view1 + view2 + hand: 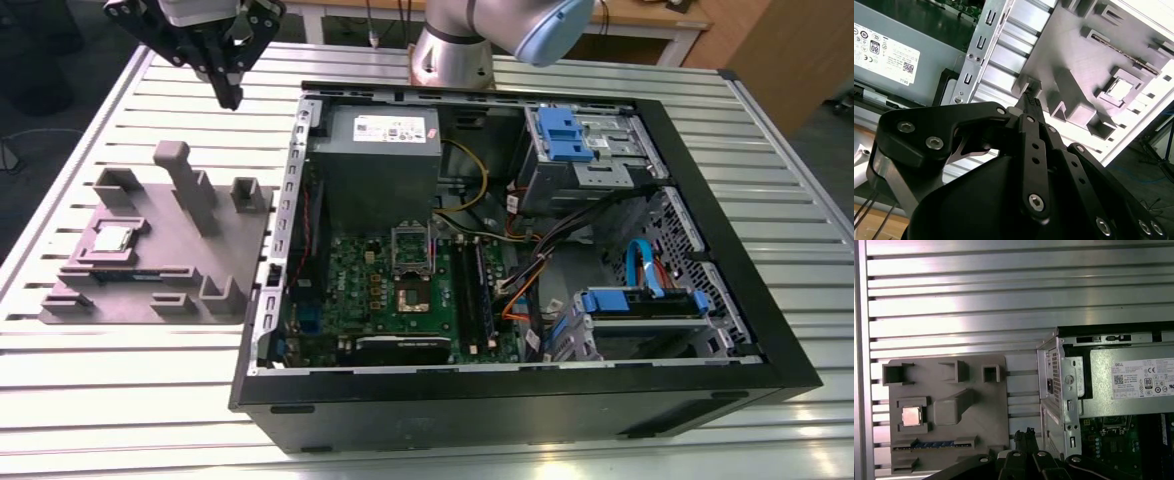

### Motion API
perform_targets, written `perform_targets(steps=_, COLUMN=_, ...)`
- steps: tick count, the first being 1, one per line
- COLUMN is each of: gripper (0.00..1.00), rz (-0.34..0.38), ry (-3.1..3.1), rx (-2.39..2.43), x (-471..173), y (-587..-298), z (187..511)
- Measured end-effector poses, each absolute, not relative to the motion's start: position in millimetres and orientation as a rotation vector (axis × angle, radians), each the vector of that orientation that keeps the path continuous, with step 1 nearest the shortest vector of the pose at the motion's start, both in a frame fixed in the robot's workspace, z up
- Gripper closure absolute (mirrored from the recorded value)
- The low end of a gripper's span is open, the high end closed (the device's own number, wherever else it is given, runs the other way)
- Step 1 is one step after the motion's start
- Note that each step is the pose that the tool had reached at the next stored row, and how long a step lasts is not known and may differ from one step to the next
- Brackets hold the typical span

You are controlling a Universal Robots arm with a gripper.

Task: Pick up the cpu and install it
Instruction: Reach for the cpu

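The cpu (pixel 111 238) is a small square chip with a shiny metal top, lying in a recess of the grey fixture plate (pixel 160 265) at the exterior view's left, beside the open computer case. Both wrist views show the cpu (pixel 911 416) (pixel 1119 89) seated in that recess. My gripper (pixel 230 96) hangs high above the slatted table beyond the fixture, near the case's far left corner and well away from the cpu. Its fingers are shut together with nothing between them. The motherboard's open socket (pixel 412 292) lies inside the case.
The black case (pixel 534 400) lies open on the slatted metal table (pixel 107 400). Inside are a grey power supply (pixel 378 150), blue drive brackets (pixel 567 135), loose cables (pixel 534 270) and an upright socket bracket (pixel 411 245). Grey posts (pixel 180 180) rise from the fixture.
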State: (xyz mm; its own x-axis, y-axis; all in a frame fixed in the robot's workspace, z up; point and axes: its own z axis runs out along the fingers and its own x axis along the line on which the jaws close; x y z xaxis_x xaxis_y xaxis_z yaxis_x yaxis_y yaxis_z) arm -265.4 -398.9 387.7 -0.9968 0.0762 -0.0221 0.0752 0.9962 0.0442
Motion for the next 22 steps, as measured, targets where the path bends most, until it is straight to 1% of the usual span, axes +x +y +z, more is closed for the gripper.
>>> perform_targets(steps=22, gripper=0.9, rz=0.068, ry=3.115, rx=0.118, x=-275.5, y=-398.9, z=387.6)
